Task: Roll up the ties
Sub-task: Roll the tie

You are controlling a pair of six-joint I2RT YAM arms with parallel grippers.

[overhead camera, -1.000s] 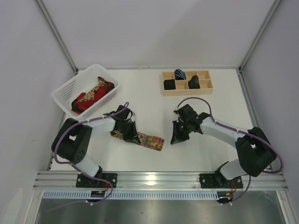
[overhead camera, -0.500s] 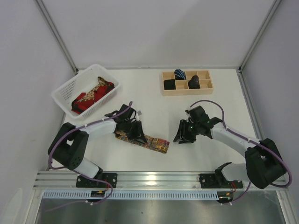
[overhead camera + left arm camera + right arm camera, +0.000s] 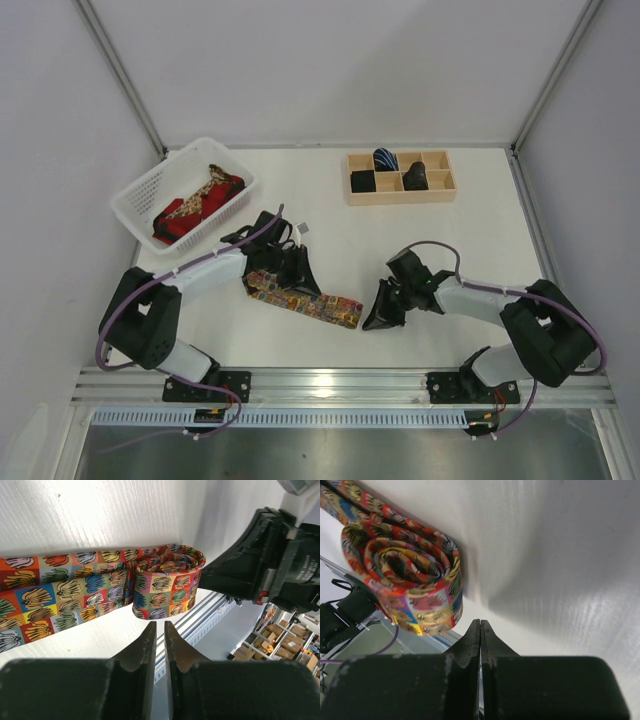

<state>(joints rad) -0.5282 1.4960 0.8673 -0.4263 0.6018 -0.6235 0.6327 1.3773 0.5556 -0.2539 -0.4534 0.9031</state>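
A multicoloured patterned tie (image 3: pixel 318 303) lies flat across the table between the arms, and its right end is wound into a small roll (image 3: pixel 167 587). In the left wrist view my left gripper (image 3: pixel 160 629) hovers just short of that roll. Its fingers stand a narrow gap apart with nothing between them. My right gripper (image 3: pixel 376 319) sits just right of the roll (image 3: pixel 405 582), fingers pressed together and empty. More ties lie in the white basket (image 3: pixel 135 195): a red one (image 3: pixel 222 185) and a gold patterned one (image 3: pixel 185 208).
A wooden compartment tray (image 3: pixel 436 193) at the back right holds rolled ties, one blue-striped (image 3: pixel 385 158) and two dark ones (image 3: pixel 362 181). The aluminium rail (image 3: pixel 330 382) runs along the near table edge. Grey walls enclose the table on three sides.
The right gripper has swung down and left to the tie's rolled end, opening briefly and shutting again. The left gripper has shifted right along the tie and parted slightly.
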